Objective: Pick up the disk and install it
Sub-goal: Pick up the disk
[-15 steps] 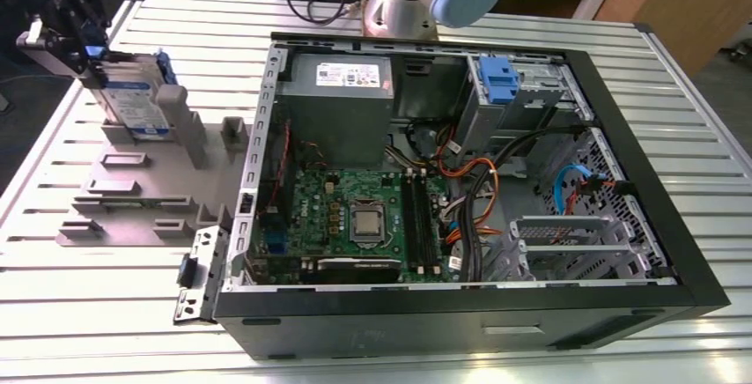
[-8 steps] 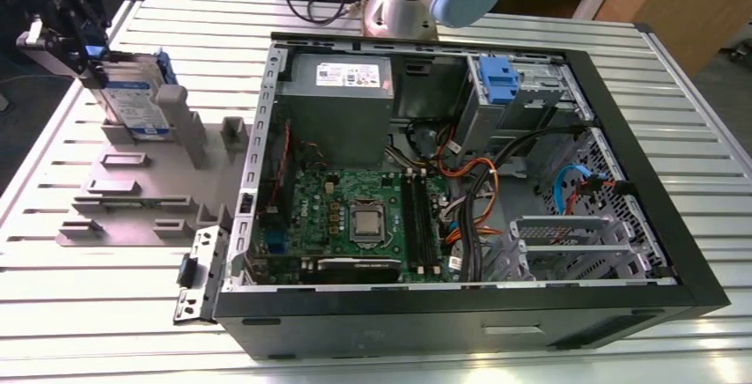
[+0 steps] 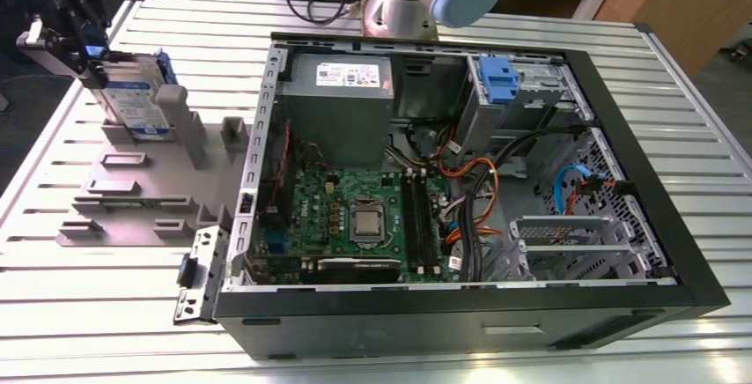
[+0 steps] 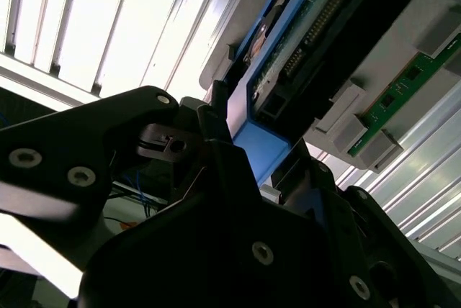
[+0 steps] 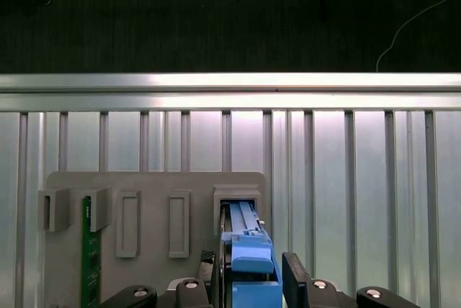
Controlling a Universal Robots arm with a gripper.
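- Since the disk point(image 3: 132, 93) stands on edge in the grey holder point(image 3: 129, 195), my gripper point(image 5: 253, 268) straddles its top edge from above; I cannot tell whether the grip is closed.
- Slot walls hug the disk; free room, I judge, is straight up.
- Case point(image 3: 658, 225) lies well apart, towards the exterior view's right, open side up.

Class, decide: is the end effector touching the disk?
Cannot tell. In the first wrist view the end effector straddles the disk, but neither contact nor gap shows plainly.
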